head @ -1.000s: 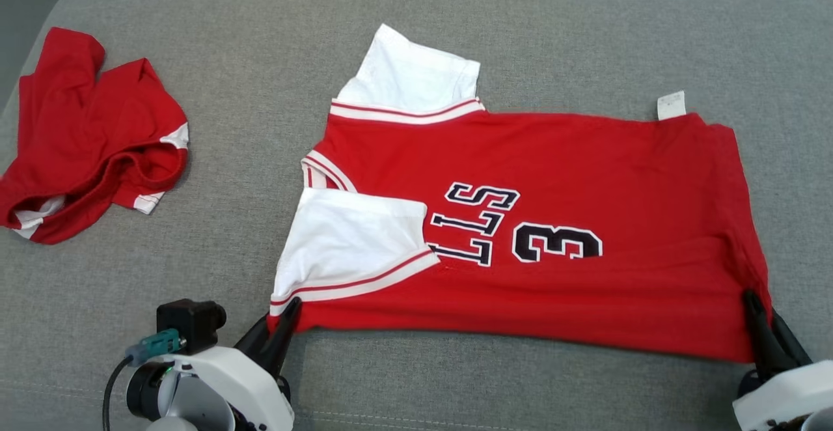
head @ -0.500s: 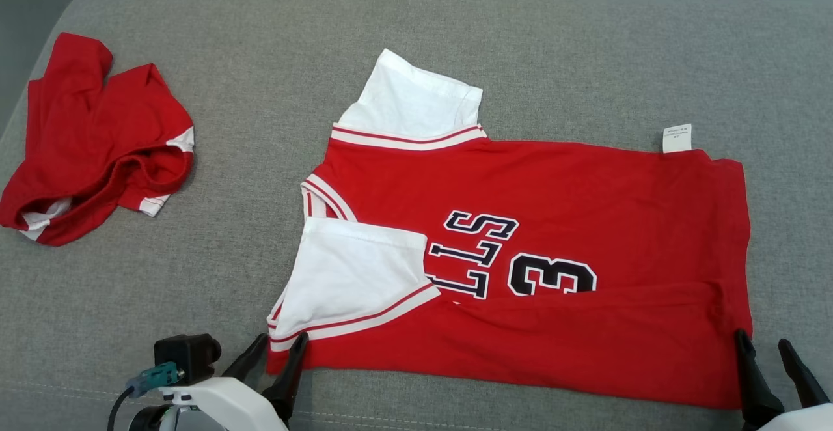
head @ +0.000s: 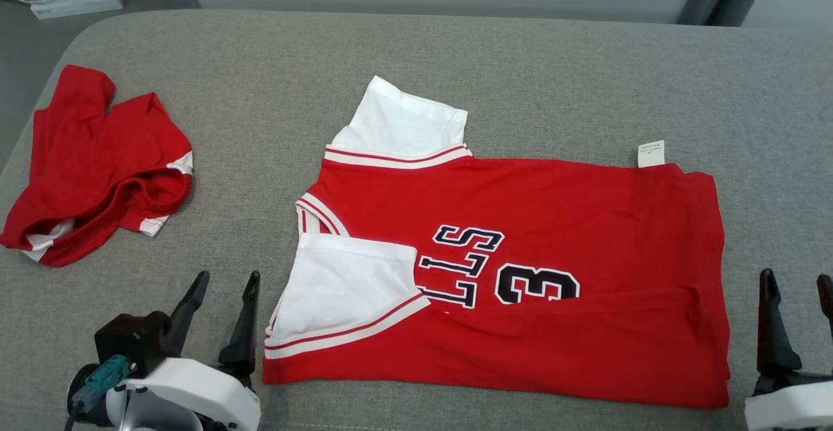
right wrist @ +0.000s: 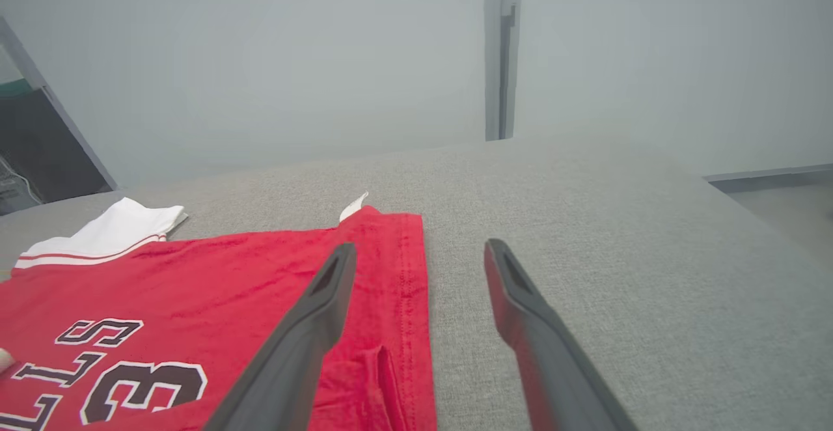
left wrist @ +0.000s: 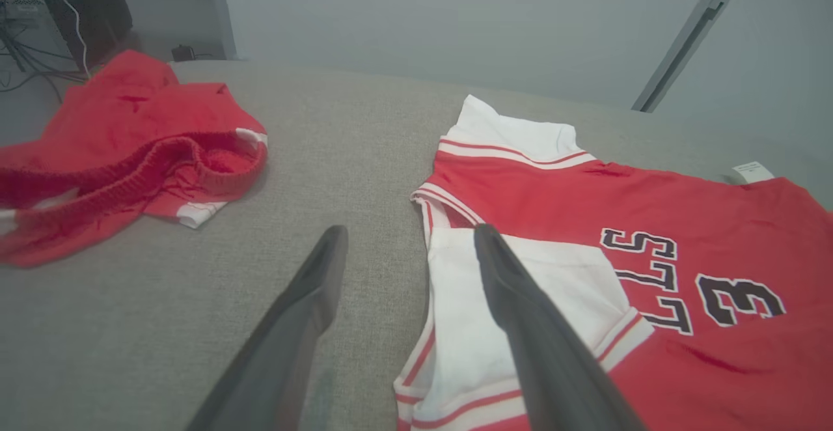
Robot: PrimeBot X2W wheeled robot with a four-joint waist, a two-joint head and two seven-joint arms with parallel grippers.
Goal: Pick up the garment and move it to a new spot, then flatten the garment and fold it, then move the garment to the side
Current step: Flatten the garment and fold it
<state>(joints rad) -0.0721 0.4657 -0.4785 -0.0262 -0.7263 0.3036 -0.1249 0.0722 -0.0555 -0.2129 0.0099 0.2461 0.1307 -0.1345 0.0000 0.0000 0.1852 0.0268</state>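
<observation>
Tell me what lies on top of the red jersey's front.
The near white sleeve is folded onto the front of the jersey, and the red near edge is folded over too. Letters LLS and a 3 show; any print beneath those folds is covered.

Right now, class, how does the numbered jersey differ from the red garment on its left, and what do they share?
The jersey lies spread flat; the red garment is bunched up. The jersey shows dark lettering and a 3; the red garment shows no print. Both are red with white trim.
</observation>
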